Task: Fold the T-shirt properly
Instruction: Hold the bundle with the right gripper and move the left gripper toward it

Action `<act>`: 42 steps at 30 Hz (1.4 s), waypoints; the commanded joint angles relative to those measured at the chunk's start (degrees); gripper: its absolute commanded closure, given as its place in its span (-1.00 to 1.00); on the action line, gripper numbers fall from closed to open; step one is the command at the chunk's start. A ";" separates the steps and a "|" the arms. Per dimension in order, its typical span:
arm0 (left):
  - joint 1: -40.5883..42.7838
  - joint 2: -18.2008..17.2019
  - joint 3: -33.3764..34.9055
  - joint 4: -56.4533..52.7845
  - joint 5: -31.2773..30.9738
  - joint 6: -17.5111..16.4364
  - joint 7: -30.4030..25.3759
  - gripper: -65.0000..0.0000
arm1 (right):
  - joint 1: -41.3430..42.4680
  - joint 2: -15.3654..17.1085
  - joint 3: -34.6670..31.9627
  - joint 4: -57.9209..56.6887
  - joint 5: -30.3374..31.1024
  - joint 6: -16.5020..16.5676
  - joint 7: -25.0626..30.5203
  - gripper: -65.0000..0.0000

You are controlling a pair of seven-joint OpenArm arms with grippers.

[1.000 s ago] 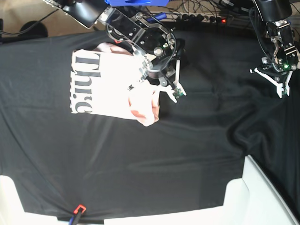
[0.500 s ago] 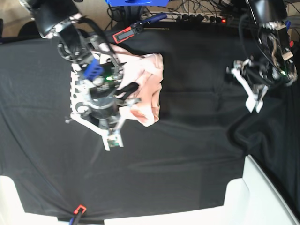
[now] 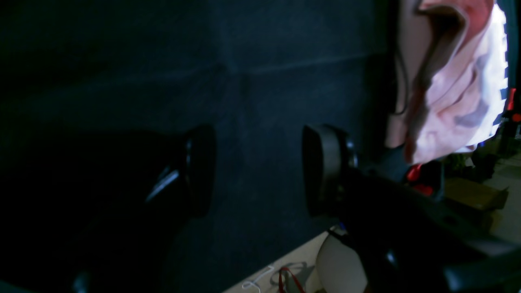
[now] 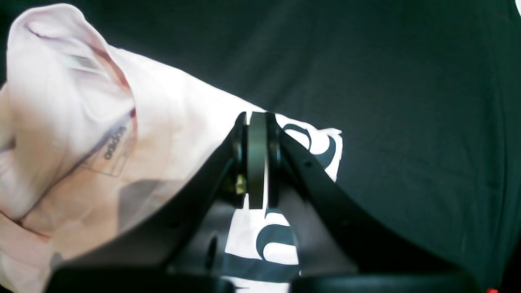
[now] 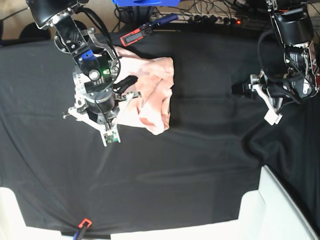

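T-shirt lies left of centre on the desk, which is draped in black cloth. It sits as a compact bundle, roughly rectangular, with a rumpled, rounded lobe sagging at its near right corner. Pale pink, plain side mostly up in the base view; black lettering shows near the middle in the right wrist view.

Right tool: over the left part of the bundle, jaws pressed flat together. No cloth visibly pinched between them, so I judge it clenched on nothing. Whether the tips press on the fabric I cannot tell.

Left tool: well apart from the shirt, far right of the desk, pads standing apart with only black cloth behind them. Released, grasping nothing. The shirt shows at the edge of that wrist view.

Handling, as judged: light, thin cotton, fully limp. It will drape and slide over itself, and layers will shift if dragged. Not fragile. The dark cover may grip it somewhat.

Where to take hold: the loose lobe at the near right corner wants tidying. Pinch a clean edge or corner through all layers rather than bunching the middle, and lift low so the stacked folds do not spill open.
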 commanded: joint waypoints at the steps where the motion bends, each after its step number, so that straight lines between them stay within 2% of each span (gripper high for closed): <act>1: -1.07 -0.30 1.05 0.70 -1.16 -0.56 -0.13 -0.03 | 0.71 -0.10 0.12 0.97 -0.69 -0.33 1.18 0.99; 3: -1.86 -0.12 6.59 1.58 -0.90 -0.56 -0.74 -0.03 | 0.27 -0.27 0.12 0.97 -0.69 -0.33 1.27 0.99; 6: -2.92 -0.21 15.90 4.48 -0.81 -0.56 -4.79 -0.03 | 0.01 -0.36 0.12 1.06 -0.69 -0.33 1.27 0.99; 9: -3.18 0.05 19.24 5.36 -0.81 -0.47 -6.90 -0.03 | -0.70 -0.36 0.21 1.06 -0.69 -0.33 1.27 0.99; 13: -3.18 0.14 18.10 5.63 -0.99 -0.38 -7.07 -0.03 | -1.57 -0.10 1.00 1.15 -0.69 -0.33 1.36 0.99; 16: -1.69 0.32 13.44 5.28 -1.07 -0.38 -7.07 -0.04 | -2.98 -0.19 4.69 1.23 -0.69 -0.33 2.50 0.99; 17: -0.81 0.32 11.95 5.28 -1.07 -0.47 -7.07 -0.10 | -3.51 -0.19 5.22 1.23 -0.69 -0.33 3.47 0.99; 21: 3.15 1.90 4.92 5.28 -0.81 -0.47 -7.07 -0.75 | -5.00 -0.10 5.93 1.06 -0.69 -0.33 6.54 0.99; 22: 4.03 2.25 3.68 5.28 -0.81 -0.47 -7.07 -0.87 | -5.09 -0.10 5.93 1.06 -0.69 -0.33 6.72 0.99; 23: 4.73 2.69 2.72 5.36 -0.81 -0.47 -7.07 -0.90 | -5.18 -0.10 5.93 1.06 -0.69 -0.33 6.81 0.99; 31: 5.52 5.06 2.54 5.80 -0.99 -0.69 -7.07 -0.90 | -5.27 -0.10 5.49 1.06 -0.69 -0.33 6.90 0.99; 37: 5.00 6.47 5.44 5.71 -1.07 -0.69 -7.07 -0.90 | -5.97 0.69 5.93 0.97 -0.69 -0.33 7.07 0.99; 39: 5.00 7.70 5.35 5.80 -1.25 -0.69 -6.81 -0.90 | -6.23 1.05 5.84 0.97 -0.69 -0.33 8.65 0.99; 42: 4.12 9.37 5.27 6.95 -1.25 -0.69 -5.05 -0.74 | -6.94 1.05 5.93 0.44 -0.69 -0.33 9.27 0.99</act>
